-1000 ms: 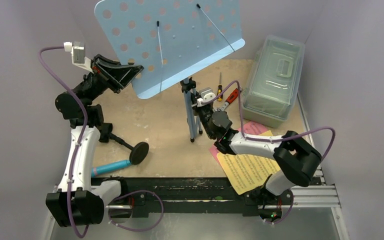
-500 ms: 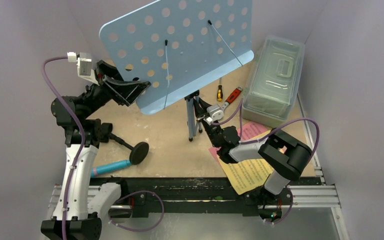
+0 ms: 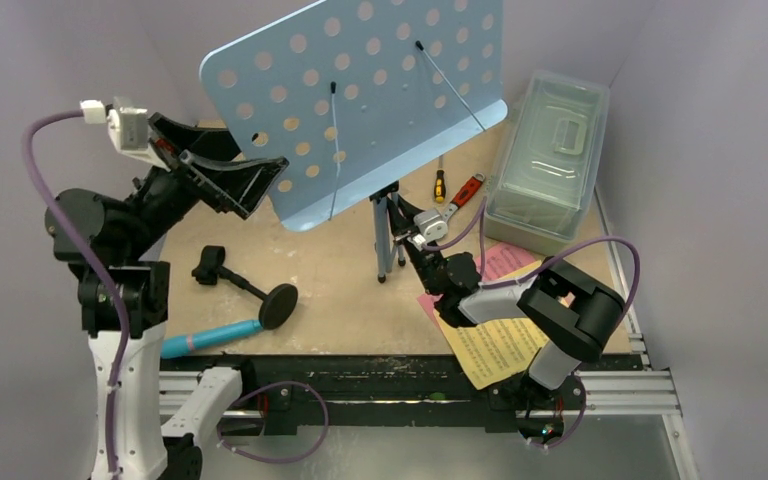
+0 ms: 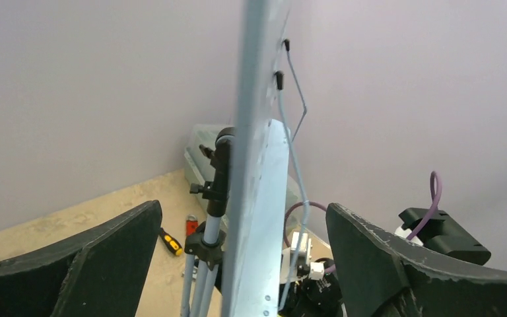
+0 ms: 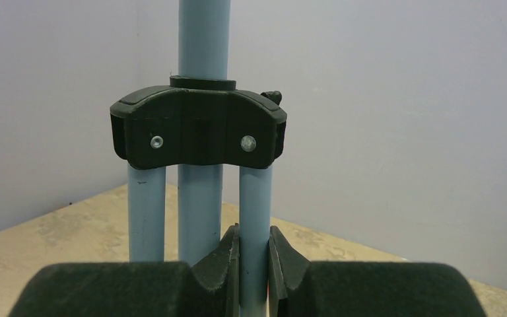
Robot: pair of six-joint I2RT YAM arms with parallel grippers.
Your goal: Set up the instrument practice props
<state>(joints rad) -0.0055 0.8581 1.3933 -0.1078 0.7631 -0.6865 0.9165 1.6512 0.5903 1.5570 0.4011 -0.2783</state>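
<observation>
The light blue perforated music stand (image 3: 360, 90) is upright at the back on its tripod legs (image 3: 385, 240). My left gripper (image 3: 265, 185) is open and straddles the desk's lower left edge. In the left wrist view that edge (image 4: 257, 198) passes between the wide fingers (image 4: 105, 257) and touches neither. My right gripper (image 5: 253, 264) is shut on one tripod leg (image 5: 253, 211) below the black collar (image 5: 198, 129). The black round-base mic stand (image 3: 250, 290) lies flat. The cyan microphone (image 3: 210, 337) lies near the front edge. The yellow page (image 3: 495, 345) and the pink page (image 3: 505, 262) lie under my right arm.
A clear lidded box (image 3: 550, 160) stands at the back right against the wall. A screwdriver (image 3: 439, 187) and a red-handled wrench (image 3: 460, 195) lie between it and the tripod. Walls close in on three sides.
My left gripper has opened, let go of the desk's edge and drawn back to the left. The desk tilted up earlier and now holds still. My right gripper stays on the leg.
</observation>
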